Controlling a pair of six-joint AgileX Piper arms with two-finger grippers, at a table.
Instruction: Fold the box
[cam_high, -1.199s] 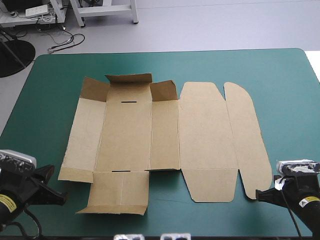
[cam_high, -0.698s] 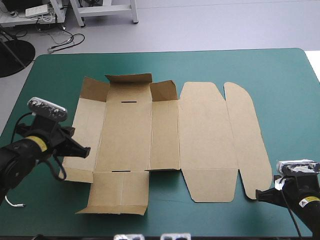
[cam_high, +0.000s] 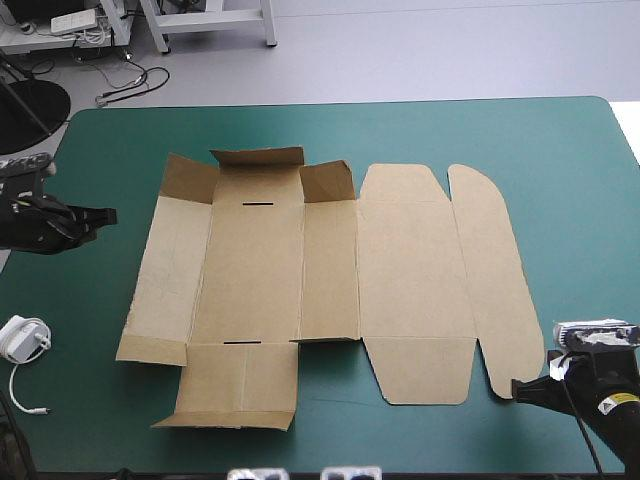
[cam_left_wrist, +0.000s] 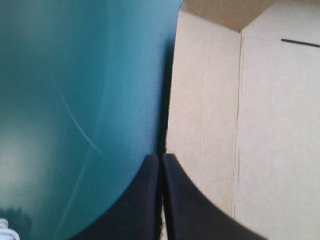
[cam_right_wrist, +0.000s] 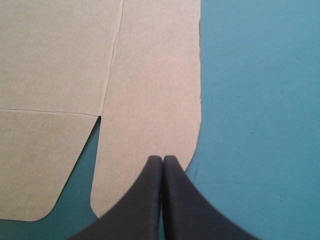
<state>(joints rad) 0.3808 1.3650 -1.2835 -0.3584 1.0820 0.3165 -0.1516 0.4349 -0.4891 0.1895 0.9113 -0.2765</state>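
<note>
Brown board, the box (cam_high: 330, 270) lies spread nearly flat in the middle of the teal-green tabletop (cam_high: 570, 150), only its far flaps tipped up, so I think folding has hardly begun and next a side wall needs lifting. The left gripper (cam_high: 108, 213), off the box's left side, and the right gripper (cam_high: 517, 387), by the near corner of the rounded flap, both have black fingers (cam_right_wrist: 142, 200) closed on nothing. Just before, the left gripper was over the box's left wall; now it is back near the tabletop's left edge, and a white plug (cam_high: 22, 338) shows there
</note>
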